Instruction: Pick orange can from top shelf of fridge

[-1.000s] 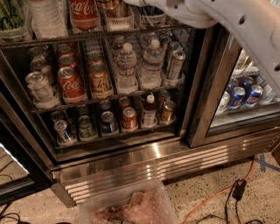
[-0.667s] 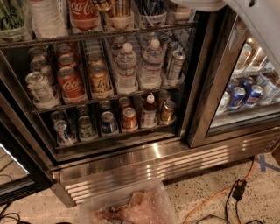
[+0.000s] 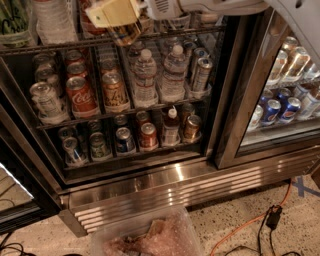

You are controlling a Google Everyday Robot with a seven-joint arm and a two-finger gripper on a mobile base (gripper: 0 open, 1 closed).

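About halfway, judging by the layout. Has the hand (image 3: 116, 14) at the middle of the tabletop's (image 3: 60, 46) front edge, directly over the can (image 3: 125, 34). Hides the can's top and leaves only the lower body showing: orange with black stripes, seemingly tipped rather than upright. Is clenched on the can, not merely pressed against it. Keeps the can hanging in front of the front wire for now, just beside the Coke (image 3: 85, 25) toward the left edge. So: reach done, grip done, lift and pull-out past the front edge done, carrying and setting down left to do. Calls for a firm hold during the carry, since loosening it could drop the can onto the racks below.

Differs from the frame a moment ago. Back then: hand up over the tabletop's middle, mostly cut off at the top of the view, with the can already out of its row, hanging tilted from the hand. Now: lowered into view at the middle, with the arm (image 3: 225, 6) stretched along the top of the view from the right. Shows no change lower down: bottles (image 3: 145, 75) on the middle rack and the bin (image 3: 145, 235) on the floor in the same spots.
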